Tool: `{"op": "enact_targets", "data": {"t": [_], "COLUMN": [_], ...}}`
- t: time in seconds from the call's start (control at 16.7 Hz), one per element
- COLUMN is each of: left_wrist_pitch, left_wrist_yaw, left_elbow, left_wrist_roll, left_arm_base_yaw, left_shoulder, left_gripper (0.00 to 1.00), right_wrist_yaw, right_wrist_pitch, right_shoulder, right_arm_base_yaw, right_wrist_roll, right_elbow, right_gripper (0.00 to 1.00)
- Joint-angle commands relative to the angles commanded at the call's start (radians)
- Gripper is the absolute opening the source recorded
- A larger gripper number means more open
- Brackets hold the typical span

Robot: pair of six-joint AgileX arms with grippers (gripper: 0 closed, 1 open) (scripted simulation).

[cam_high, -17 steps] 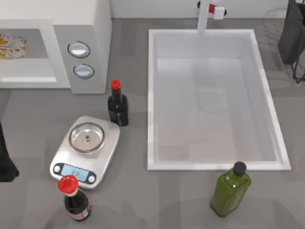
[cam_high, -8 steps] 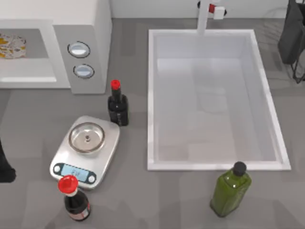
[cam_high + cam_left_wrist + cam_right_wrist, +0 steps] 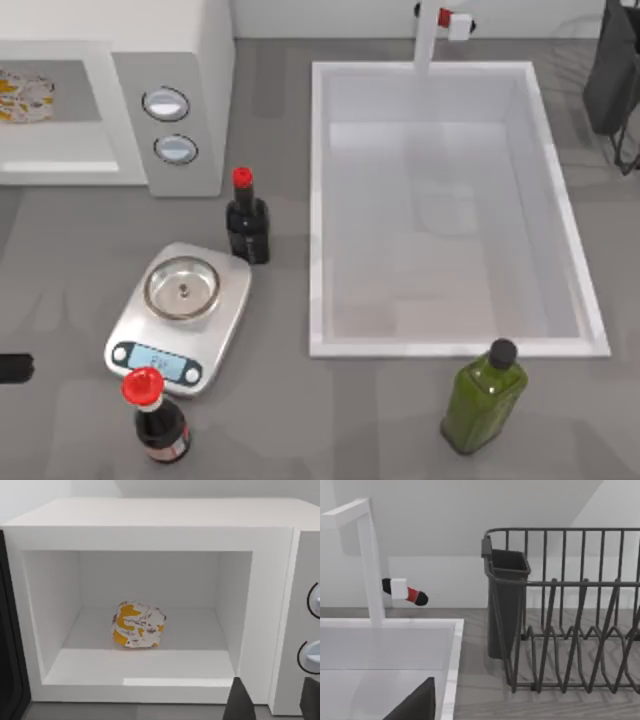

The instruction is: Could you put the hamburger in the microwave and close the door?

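Note:
The white microwave [image 3: 170, 60] stands at the table's back left with its cavity open to the front. The hamburger [image 3: 137, 624], pale with yellow-orange blotches, lies on the cavity floor near the middle, and its edge shows in the top view as the hamburger [image 3: 22, 95]. A dark panel beside the opening is the door [image 3: 9, 670], swung open. My left gripper [image 3: 275, 702] hangs open in front of the microwave, level with the control panel, holding nothing. My left arm [image 3: 10, 368] peeks in at the table's left edge. My right arm [image 3: 615, 70] is parked out of the top view.
A silver kitchen scale [image 3: 178, 318] sits in front of the microwave, with a dark red-capped bottle [image 3: 247, 220] behind it and another [image 3: 155, 415] in front. A white sink [image 3: 320, 210] with a faucet [image 3: 435, 30] fills the middle. A green bottle [image 3: 485, 395] stands front right. A dish rack [image 3: 570, 620] stands back right.
My left arm has drawn back towards the table's left edge, so much less of it shows in the top view. The hamburger and the right arm have not moved.

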Motion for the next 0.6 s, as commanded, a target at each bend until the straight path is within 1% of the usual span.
{"op": "enact_targets", "data": {"t": [0.06, 0.12, 0.6], "left_wrist_pitch": [0.0, 0.0, 0.0], "left_wrist_yaw": [0.0, 0.0, 0.0], "left_elbow": [0.0, 0.0, 0.0], "left_wrist_roll": [0.0, 0.0, 0.0], "left_arm_base_yaw": [0.0, 0.0, 0.0], "left_shoulder": [0.0, 0.0, 0.0], "left_gripper": [0.02, 0.0, 0.0], "right_wrist_yaw": [0.0, 0.0, 0.0], "right_wrist_pitch": [0.0, 0.0, 0.0], "right_shoulder": [0.0, 0.0, 0.0], "right_arm_base_yaw": [0.0, 0.0, 0.0], "right_wrist_roll": [0.0, 0.0, 0.0], "right_elbow": [0.0, 0.0, 0.0], "right_gripper": [1.0, 1.0, 1.0]}}
